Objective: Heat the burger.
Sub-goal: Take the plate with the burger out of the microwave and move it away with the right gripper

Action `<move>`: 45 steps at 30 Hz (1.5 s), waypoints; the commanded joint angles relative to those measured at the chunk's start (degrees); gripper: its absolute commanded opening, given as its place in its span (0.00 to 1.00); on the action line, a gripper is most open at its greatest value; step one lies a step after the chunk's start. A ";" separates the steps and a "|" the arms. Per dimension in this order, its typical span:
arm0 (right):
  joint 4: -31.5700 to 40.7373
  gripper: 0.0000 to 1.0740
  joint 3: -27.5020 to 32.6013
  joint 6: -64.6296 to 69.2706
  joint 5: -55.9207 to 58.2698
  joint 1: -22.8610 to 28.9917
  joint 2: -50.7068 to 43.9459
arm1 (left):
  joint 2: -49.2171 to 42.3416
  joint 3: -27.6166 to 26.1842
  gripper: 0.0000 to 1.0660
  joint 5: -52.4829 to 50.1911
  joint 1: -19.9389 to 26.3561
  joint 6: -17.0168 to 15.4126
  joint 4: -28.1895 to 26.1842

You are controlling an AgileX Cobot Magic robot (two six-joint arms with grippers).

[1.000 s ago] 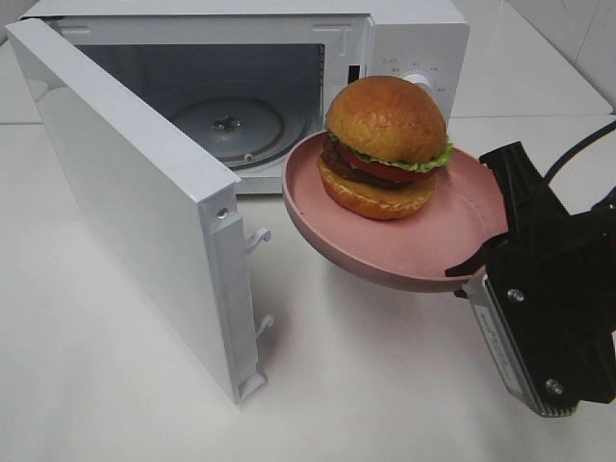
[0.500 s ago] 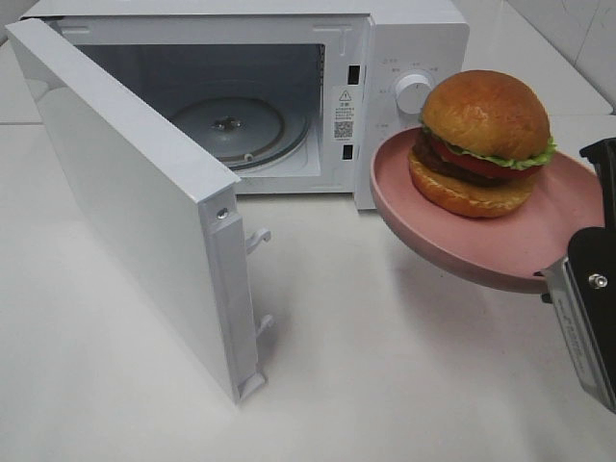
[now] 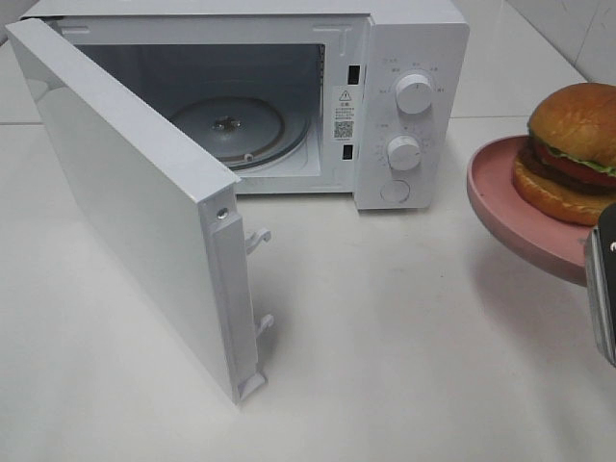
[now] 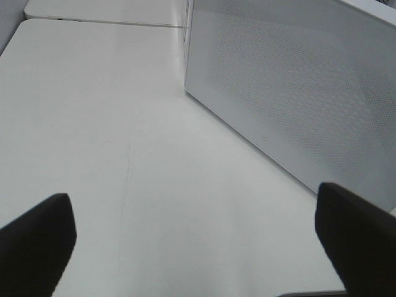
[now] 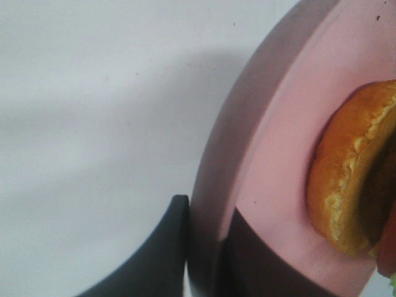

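At the frame's right edge the right gripper (image 5: 207, 247), clamped on the plate (image 3: 500, 207), carries the burger (image 3: 573, 154); next comes moving it farther right, away from the open microwave (image 3: 385, 87); left gripper (image 4: 198, 241) gapes, idle.

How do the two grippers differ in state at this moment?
The left gripper is open, with its jaws wide apart; the right gripper is shut on the plate.
The left gripper holds nothing and hangs over the bare table beside the microwave; the right gripper carries the plate with the burger on it, off the table.
Both have dark fingers.
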 commanded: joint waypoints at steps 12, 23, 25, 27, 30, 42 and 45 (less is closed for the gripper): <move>-13.52 0.02 0.06 28.82 5.16 -0.06 0.57 | -0.23 0.17 0.93 0.06 0.17 0.06 -0.40; -16.96 0.03 -0.06 48.24 9.00 -0.06 15.58 | -0.23 0.17 0.93 0.06 0.17 0.06 -0.40; -17.99 0.03 -0.06 54.95 8.94 -0.06 20.91 | -0.23 0.17 0.93 0.06 0.17 0.06 -0.40; -18.79 0.03 -0.06 59.24 8.94 -0.06 24.24 | -0.23 0.17 0.93 0.06 0.17 0.06 -0.40; -18.85 0.03 -0.97 66.98 8.94 -0.06 30.83 | -0.23 0.17 0.93 0.06 0.17 0.06 -0.40; -19.08 0.03 -8.08 82.62 8.82 -0.06 45.61 | -0.23 0.17 0.93 0.06 0.17 0.06 -0.40; -19.25 0.03 -9.97 85.14 8.82 -0.06 48.64 | -0.23 0.17 0.93 0.06 0.17 0.06 -0.34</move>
